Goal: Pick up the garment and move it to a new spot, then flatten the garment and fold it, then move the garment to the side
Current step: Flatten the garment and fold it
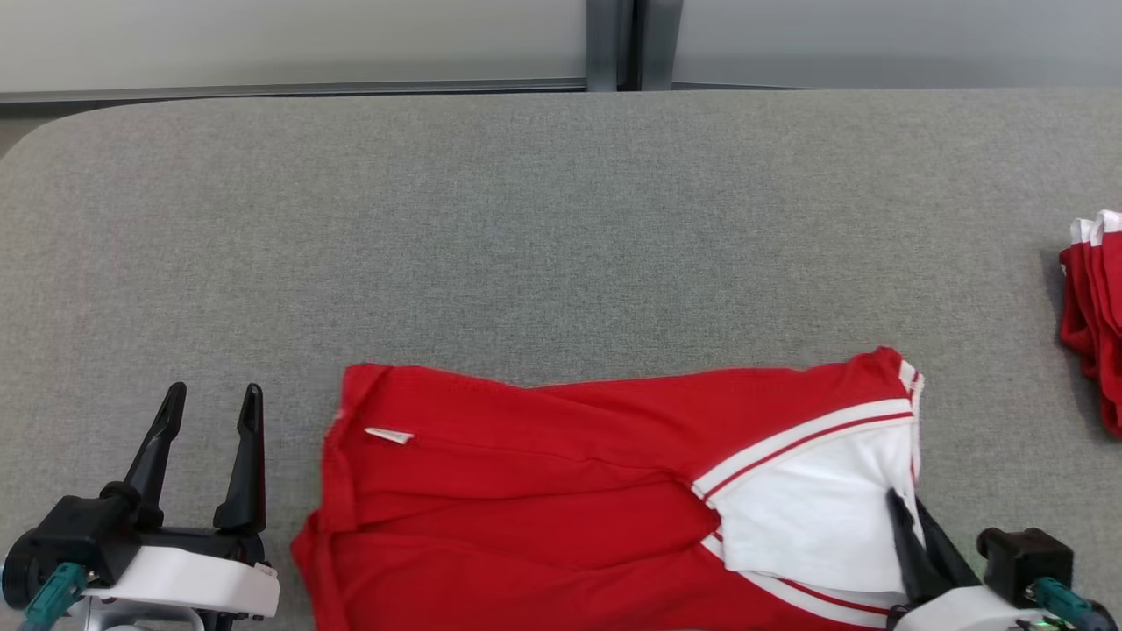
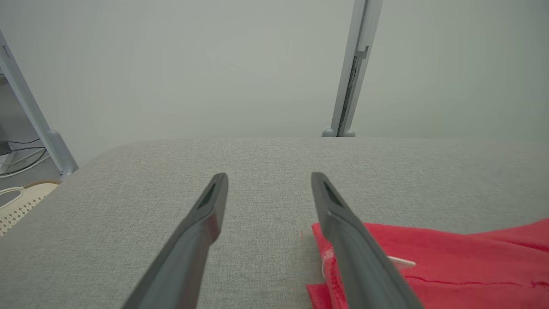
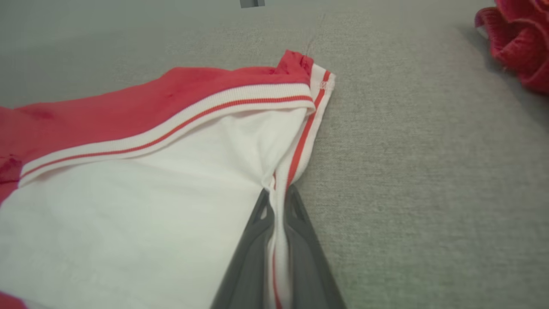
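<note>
- Head view, looking down: a broad grey fabric-covered table (image 1: 561, 219) stretches from left to right in front of the robot.
- A red knit garment with a white panel and red-and-white striped trim (image 1: 543, 491) lies on the near part of the table, between the two grippers. Its long axis runs left to right. The white trimmed end points to the robot's right and the plain red end to its left.
- A heap of red cloth (image 1: 1091, 307) sits at the far right, well apart from the garment.
- The left gripper (image 1: 216, 392) has its dark fingers spread and empty above bare table. The garment's red end lies just beside it, to its right.
- The right gripper (image 3: 278, 195) is clamped on the striped edge at the garment's right end. Any lift would likely start from there.
- A small white label (image 1: 388, 435) lies near the red end.
</note>
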Controlling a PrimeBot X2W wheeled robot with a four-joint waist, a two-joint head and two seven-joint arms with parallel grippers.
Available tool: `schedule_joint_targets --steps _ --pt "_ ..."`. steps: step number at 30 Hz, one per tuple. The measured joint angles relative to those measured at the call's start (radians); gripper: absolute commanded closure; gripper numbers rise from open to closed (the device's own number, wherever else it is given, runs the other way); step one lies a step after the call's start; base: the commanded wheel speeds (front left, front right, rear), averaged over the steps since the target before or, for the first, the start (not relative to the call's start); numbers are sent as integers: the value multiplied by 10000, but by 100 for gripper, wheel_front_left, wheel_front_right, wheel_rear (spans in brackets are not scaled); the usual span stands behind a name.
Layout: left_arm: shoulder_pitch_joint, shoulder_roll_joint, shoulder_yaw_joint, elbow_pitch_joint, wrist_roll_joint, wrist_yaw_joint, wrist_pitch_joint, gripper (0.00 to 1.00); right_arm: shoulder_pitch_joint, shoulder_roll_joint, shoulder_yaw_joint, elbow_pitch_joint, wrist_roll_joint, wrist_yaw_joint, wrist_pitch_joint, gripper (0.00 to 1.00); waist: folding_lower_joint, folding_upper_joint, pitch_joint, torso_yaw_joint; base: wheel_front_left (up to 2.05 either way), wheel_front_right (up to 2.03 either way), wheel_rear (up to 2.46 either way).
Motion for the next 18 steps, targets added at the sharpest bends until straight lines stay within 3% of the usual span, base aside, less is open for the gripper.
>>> schedule_joint_targets --steps 5,10,18 --pt "24 -140 111 23 113 -161 0 0 528 -10 -970 -754 -395 0 426 100 0 0 12 -76 0 0 0" --pt "23 -249 205 61 155 -249 0 0 616 -10 -1137 -1335 -570 0 610 100 0 0 -5 -134 0 0 0" --pt "57 -437 314 130 359 -382 0 0 415 -27 240 -3279 -1162 -4 1413 100 0 0 -234 -243 0 0 0"
